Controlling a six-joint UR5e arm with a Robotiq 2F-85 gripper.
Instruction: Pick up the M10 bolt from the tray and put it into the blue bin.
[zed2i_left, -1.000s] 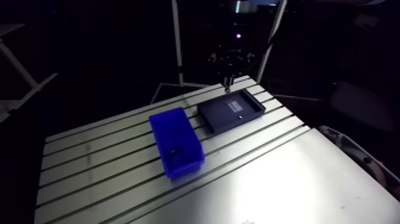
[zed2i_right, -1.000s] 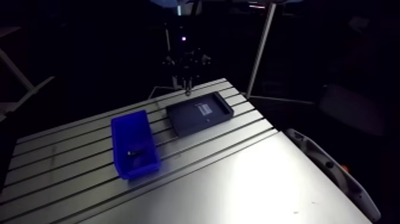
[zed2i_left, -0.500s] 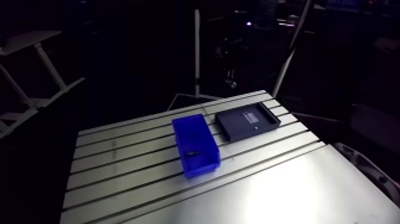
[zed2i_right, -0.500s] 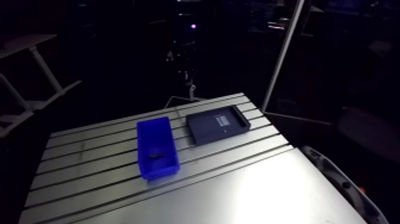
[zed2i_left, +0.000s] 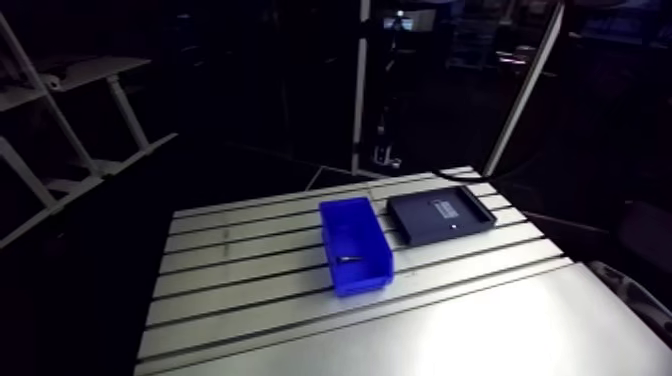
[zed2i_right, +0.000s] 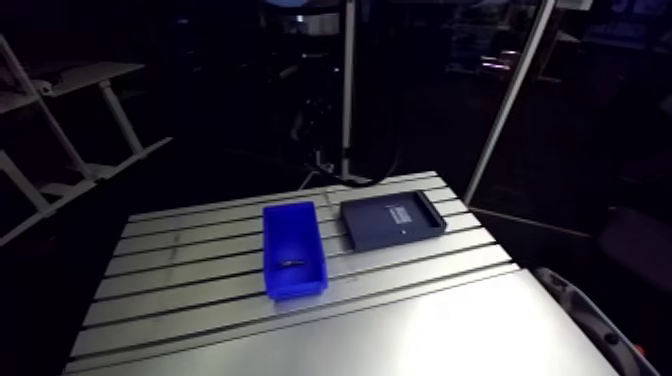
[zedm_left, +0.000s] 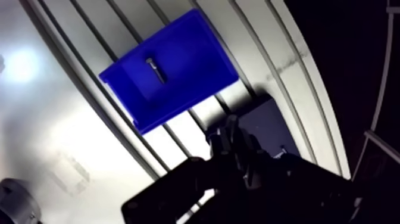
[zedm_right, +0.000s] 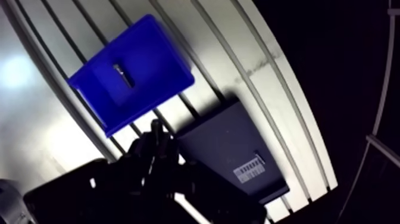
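- The M10 bolt (zedm_left: 155, 70) is seen inside the blue bin (zedm_left: 196, 56), lying flat on the floor of it. It shows up as a small dark sliver in the arm view and a bit more clearly in the wrist view.
- Nothing is touching the bolt, and it is well clear of the gripper (zedm_left: 229, 134).
- The blue bin is sat on the slotted part of the table (zed2i_left: 250, 290), with its long side running across the slots.
- The tray (zedm_right: 238, 152) is parked just beside the bin. The two are not touching, and a narrow strip of table can be seen between them.
- It's a dark, shallow tray with a low rim, and a small pale label (zedm_right: 250, 168) is stuck on its floor.
- The gripper is held up in the air well above the table. In the wrist view it is lined up roughly over the tray's edge on the bin side, with the bin ahead of it.
- Honestly, whether the gripper is open or closed can't be told. It's just a dark silhouette against the dark tray in both wrist eyes, and only its fingertips are faintly made out in the arm view.
- Nothing is visibly held by it, as far as can be seen.
- A smooth plain plate (zed2i_left: 480, 330) is found past the slotted section, on the side nearer the arm camera, and light is glaring off it.
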